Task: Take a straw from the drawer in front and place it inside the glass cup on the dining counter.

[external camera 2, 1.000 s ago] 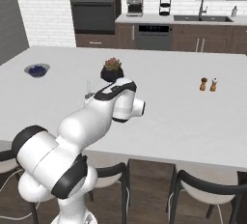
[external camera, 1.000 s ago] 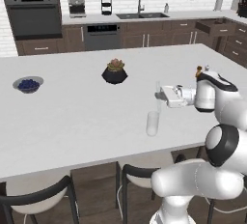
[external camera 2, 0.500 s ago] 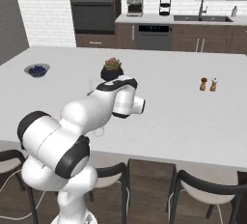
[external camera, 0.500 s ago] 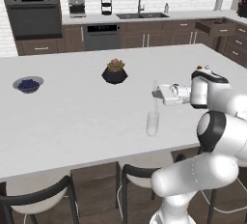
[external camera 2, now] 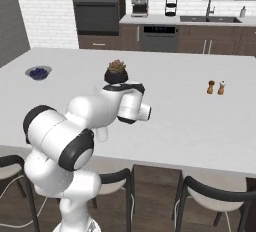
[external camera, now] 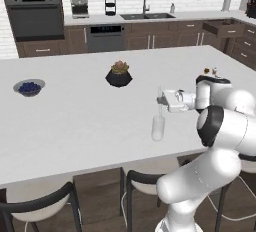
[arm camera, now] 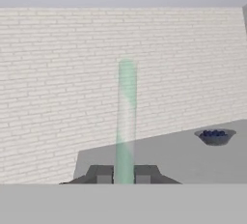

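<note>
The glass cup (external camera: 158,127) stands upright near the front edge of the white dining counter (external camera: 75,121). Just above it, my gripper (external camera: 161,99) points sideways to the left. It is shut on a pale green translucent straw (external camera: 160,107), which hangs upright over the cup's mouth. In the hand view the straw (arm camera: 126,121) rises between the two dark fingertips (arm camera: 102,174) of the gripper (arm camera: 124,175). The dark brown drawer (external camera: 223,27) stands pulled open at the far right of the back cabinets. From the right base view my own arm hides the upper part of the cup.
A potted plant (external camera: 119,74) sits mid-counter, behind the cup. A blue-filled bowl (external camera: 29,87) is far to the left. Two small shakers (external camera 2: 216,87) stand to the right. Chair backs (external camera: 150,183) line the counter's near edge. Sink and oven stand along the back wall.
The gripper has moved a little to the left with the straw and now stands over the cup; the forearm has swung round with it. The cup has not moved.
</note>
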Controlling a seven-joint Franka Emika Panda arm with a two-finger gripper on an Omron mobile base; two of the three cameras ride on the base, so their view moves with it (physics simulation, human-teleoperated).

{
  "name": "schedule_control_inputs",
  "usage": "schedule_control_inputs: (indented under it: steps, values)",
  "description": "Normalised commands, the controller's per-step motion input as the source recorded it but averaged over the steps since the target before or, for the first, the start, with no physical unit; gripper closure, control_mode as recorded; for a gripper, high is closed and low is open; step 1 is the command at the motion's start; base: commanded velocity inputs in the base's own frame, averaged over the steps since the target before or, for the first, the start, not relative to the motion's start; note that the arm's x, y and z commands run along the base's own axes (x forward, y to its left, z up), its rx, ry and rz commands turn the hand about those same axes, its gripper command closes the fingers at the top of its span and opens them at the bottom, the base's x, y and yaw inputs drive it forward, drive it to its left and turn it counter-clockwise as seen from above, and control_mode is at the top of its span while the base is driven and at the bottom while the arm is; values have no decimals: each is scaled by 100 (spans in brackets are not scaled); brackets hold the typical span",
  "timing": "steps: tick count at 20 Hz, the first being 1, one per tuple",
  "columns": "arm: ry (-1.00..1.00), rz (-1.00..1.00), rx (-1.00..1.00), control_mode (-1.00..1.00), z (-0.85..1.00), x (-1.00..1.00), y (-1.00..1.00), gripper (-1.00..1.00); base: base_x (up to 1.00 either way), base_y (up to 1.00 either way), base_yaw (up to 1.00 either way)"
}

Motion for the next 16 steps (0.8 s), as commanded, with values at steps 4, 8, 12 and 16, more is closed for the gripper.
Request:
schedule_control_inputs:
  steps: [4, 8, 12, 16]
  values:
    - [-3, 0, 0, -100, -9, 19, 0, 100, 0, 0, 0]
    - [-5, 0, 0, -100, -6, 18, 0, 100, 0, 0, 0]
    - [-5, 0, 0, -100, -11, 14, 0, 100, 0, 0, 0]
    - [-6, 0, 0, -100, -17, 3, 0, 100, 0, 0, 0]
